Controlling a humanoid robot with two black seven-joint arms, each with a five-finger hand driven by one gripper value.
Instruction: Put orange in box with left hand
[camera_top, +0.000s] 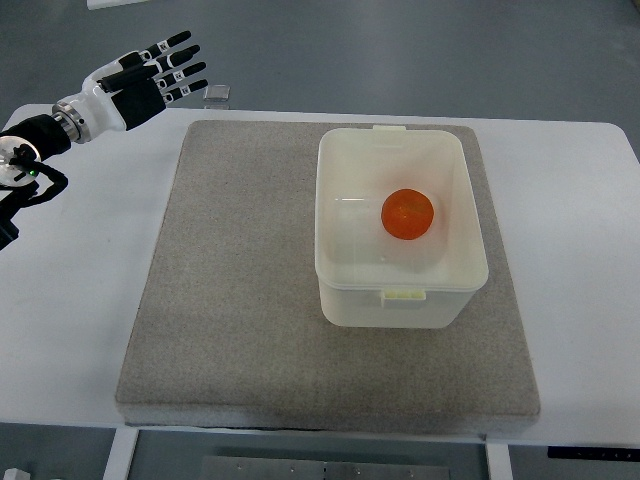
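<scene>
White table (80, 330), grey felt mat (240, 300) across it, dull grey floor (400, 50) beyond, soft even light

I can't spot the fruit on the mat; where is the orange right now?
In the top view, the orange lies inside the white box on the mat's right half, far from the left robot hand.

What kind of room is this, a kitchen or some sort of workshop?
Most likely a robotics lab or test bench, not a kitchen: a white table carries only a grey mat and a plastic box holding an orange, with the left robot hand open nearby.
</scene>
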